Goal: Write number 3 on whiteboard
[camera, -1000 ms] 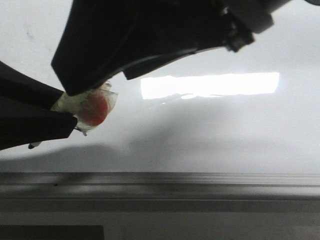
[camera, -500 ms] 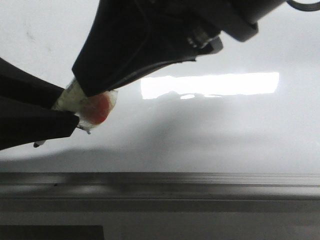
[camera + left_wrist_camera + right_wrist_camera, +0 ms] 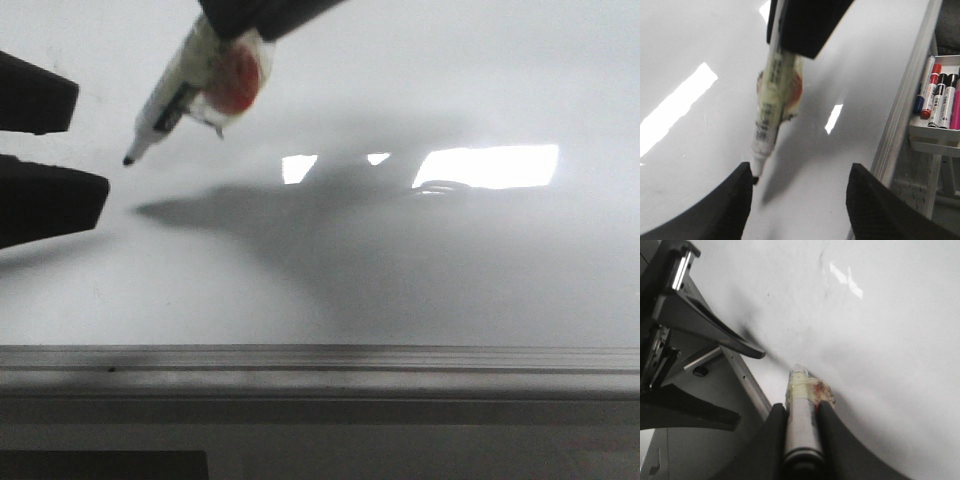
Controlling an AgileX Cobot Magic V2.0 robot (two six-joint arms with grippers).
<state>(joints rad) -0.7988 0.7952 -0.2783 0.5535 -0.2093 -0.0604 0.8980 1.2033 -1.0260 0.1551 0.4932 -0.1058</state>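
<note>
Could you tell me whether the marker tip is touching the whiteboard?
Apart: in the front view the marker tip hangs above the whiteboard, its shadow clearly offset.

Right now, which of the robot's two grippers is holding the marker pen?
The right gripper: its fingers are shut on the marker pen, tip aimed at the whiteboard. The left gripper is open and holds nothing.
</note>
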